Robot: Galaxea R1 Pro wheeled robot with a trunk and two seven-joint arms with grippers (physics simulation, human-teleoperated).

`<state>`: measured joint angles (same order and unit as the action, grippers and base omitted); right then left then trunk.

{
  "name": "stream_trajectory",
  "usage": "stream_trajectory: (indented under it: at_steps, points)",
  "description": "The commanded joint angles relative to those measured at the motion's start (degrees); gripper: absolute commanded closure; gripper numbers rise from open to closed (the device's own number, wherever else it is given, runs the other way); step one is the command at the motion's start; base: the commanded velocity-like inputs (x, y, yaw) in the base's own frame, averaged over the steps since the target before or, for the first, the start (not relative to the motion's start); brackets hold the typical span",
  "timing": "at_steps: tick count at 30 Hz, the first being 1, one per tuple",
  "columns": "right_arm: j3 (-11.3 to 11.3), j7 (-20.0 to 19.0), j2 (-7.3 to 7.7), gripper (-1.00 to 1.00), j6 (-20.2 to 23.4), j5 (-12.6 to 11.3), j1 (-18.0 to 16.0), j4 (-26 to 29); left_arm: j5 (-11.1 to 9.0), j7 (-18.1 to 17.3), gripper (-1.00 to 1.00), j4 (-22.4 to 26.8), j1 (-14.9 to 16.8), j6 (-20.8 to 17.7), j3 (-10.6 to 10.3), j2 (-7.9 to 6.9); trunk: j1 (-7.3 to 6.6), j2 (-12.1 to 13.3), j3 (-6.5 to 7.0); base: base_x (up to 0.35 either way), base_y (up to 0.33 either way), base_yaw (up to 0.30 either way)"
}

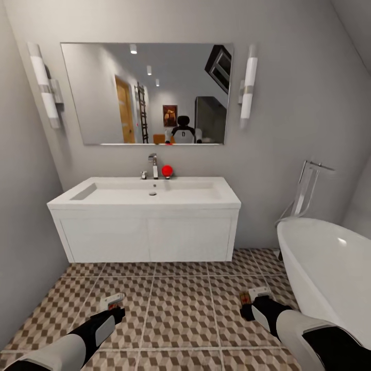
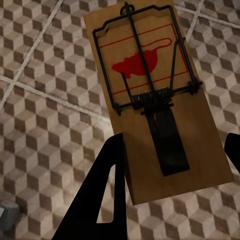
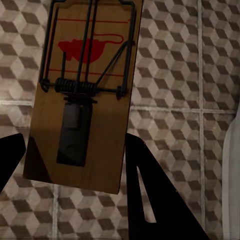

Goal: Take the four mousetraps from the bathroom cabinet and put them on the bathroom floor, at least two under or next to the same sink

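Note:
My left gripper (image 1: 115,305) is shut on a mousetrap (image 1: 112,298), held low over the bathroom floor (image 1: 180,309). In the left wrist view this wooden mousetrap (image 2: 150,95), with its red mouse print and dark spring bar, sits between the black fingers (image 2: 102,192) of the gripper (image 2: 175,145). My right gripper (image 1: 253,304) is shut on a second mousetrap (image 1: 259,292). The right wrist view shows that mousetrap (image 3: 85,100) clamped in the gripper (image 3: 75,142) above the tiles. The bathroom sink (image 1: 149,193) on its white vanity stands ahead, across the tiles. The cabinet is in view.
A white oval bathtub (image 1: 330,268) with a chrome floor tap (image 1: 309,185) fills the right side, close to my right arm. A grey wall (image 1: 20,216) closes the left. A chrome tap (image 1: 153,166) and a red ball (image 1: 167,171) sit on the sink's back edge, under a mirror (image 1: 147,93).

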<state>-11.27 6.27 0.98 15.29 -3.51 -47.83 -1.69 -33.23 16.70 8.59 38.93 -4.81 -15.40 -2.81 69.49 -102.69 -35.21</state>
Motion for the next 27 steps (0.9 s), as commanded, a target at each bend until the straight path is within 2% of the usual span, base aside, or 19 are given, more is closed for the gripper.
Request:
stream_trajectory:
  at_steps: [1,12,19,27]
  points:
    - [-0.44,0.11,-0.02,1.00,0.37,-0.36,-0.07,-0.06,-0.26,0.43,1.00,0.16,0.00,-0.23,-0.50,-0.05,0.22,-0.45,-0.24,0.000,0.000,0.000]
    - [-0.43,0.39,0.04,1.00,1.48,-0.38,-0.07,-0.06,0.08,0.43,1.00,0.93,0.00,0.73,-0.91,-0.02,2.64,-4.86,-2.22,0.000,0.000,0.000]
    - [-0.41,0.07,0.07,1.00,1.89,-0.29,-0.05,0.11,0.39,0.69,1.00,3.62,0.00,-0.10,-0.90,0.29,4.17,-7.66,-3.47,0.000,0.000,0.000]
    - [-0.31,0.35,-0.08,1.00,4.37,-0.27,-0.06,0.67,0.45,0.76,1.00,6.03,0.00,-1.55,-2.22,0.35,5.93,-10.87,-4.91,0.000,0.000,0.000]
